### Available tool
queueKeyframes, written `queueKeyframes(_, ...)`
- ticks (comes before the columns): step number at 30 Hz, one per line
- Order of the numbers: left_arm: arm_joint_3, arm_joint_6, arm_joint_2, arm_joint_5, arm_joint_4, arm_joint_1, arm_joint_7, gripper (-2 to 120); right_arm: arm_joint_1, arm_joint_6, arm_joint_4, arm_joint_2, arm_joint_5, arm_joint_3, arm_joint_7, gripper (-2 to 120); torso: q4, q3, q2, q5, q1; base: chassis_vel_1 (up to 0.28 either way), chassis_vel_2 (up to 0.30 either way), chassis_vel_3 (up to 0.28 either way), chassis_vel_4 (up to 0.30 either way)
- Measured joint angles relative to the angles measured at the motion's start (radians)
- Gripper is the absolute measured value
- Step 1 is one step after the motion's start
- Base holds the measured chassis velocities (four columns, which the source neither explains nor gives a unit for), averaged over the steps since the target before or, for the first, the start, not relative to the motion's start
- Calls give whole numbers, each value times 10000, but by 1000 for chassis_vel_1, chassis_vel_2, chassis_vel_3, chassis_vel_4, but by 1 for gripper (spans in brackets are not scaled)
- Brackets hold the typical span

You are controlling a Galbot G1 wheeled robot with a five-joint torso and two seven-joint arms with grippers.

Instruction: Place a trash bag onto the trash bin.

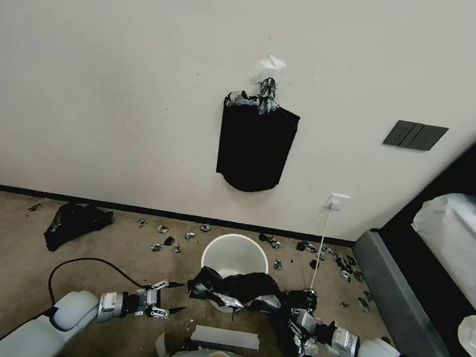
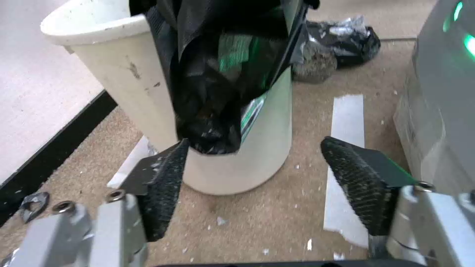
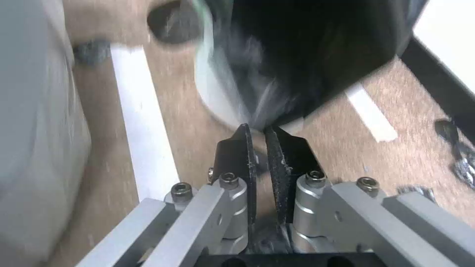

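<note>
The left pincer (image 2: pixel 252 181) hangs wide open and empty, the bin (image 2: pixel 124 92) just ahead of its tips. The bag (image 1: pixel 234 289) drapes over the bin's near rim only. The right pincer (image 3: pixel 257 141) is pinched shut on the bag's edge. One-sided pulling could likely drag the bag off or tip the bin.

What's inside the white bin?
The trash bin shows bare cream wall inside at the back. The trash bag drapes over its near rim and hangs outside; the bin's bottom is hidden.
</note>
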Motion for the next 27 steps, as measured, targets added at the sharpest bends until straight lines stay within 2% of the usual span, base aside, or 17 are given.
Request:
queueKeyframes(4, -390, 172, 41, 375, 96, -99, 220, 79, 133, 133, -502, -40, -473, 102, -51, 10, -1, 0, 0, 1, 0, 0, 0, 0, 0)
queueKeyframes(8, -774, 331, 15, 584, 146, -191, 152, 85, 483, 157, -998, -41, -1177, 156, 318, 10, -1, 0, 0, 2, 0, 0, 0, 0, 0)
queueKeyframes(11, -1171, 487, -105, 620, 82, -256, -523, 97, 870, -250, -1149, -36, -1592, 239, 1244, 10, 0, 0, 0, 1, 0, 0, 0, 0, 0)
queueKeyframes(12, -1171, 487, -105, 620, 82, -256, -523, 97, 870, -250, -1149, -36, -1592, 239, 1244, 10, 0, 0, 0, 1, 0, 0, 0, 0, 0)
queueKeyframes(14, -1404, 645, -182, 413, -56, -317, -1241, 99, 1269, -695, -1132, -17, -1801, 384, 1777, 10, -2, 0, 0, 0, 0, 0, 0, 0, 0)
queueKeyframes(15, -1404, 645, -182, 413, -56, -317, -1241, 99, 1269, -695, -1132, -17, -1801, 384, 1777, 10, -2, 0, 0, 0, 0, 0, 0, 0, 0)
queueKeyframes(18, -1637, 1018, -306, -251, -420, -363, -2388, 100, 2225, -1352, -807, 33, -1640, 468, 2044, 10, 0, 0, 0, 0, 1, 0, 0, 0, 0)
queueKeyframes(19, -1637, 1018, -306, -251, -420, -363, -2388, 100, 2225, -1352, -807, 33, -1640, 468, 2044, 10, 0, 0, 0, 0, 1, 0, 0, 0, 0)
queueKeyframes(20, -1668, 1203, -354, -664, -616, -345, -2763, 100, 2783, -1599, -618, 70, -1332, 335, 1930, 10, 0, 0, 0, -3, 0, 0, 0, 0, 0)
queueKeyframes(22, -1694, 1499, -445, -1421, -973, -290, -3134, 100, 3677, -1825, -396, 246, -945, 105, 1480, 10, 3, 0, 0, 0, 0, 0, 0, 0, 0)
queueKeyframes(23, -1694, 1499, -445, -1421, -973, -290, -3134, 100, 3677, -1825, -396, 246, -945, 105, 1480, 10, 3, 0, 0, 0, 0, 0, 0, 0, 0)
queueKeyframes(26, -1705, 1797, -554, -2133, -1403, -245, -3433, 100, 5010, -1960, -372, 588, -451, -384, 366, 10, -5, 1, 0, 1, 0, 0, 0, 0, 0)
queueKeyframes(27, -1705, 1797, -554, -2133, -1403, -245, -3433, 100, 5010, -1960, -372, 588, -451, -384, 366, 10, -5, 1, 0, 1, 0, 0, 0, 0, 0)
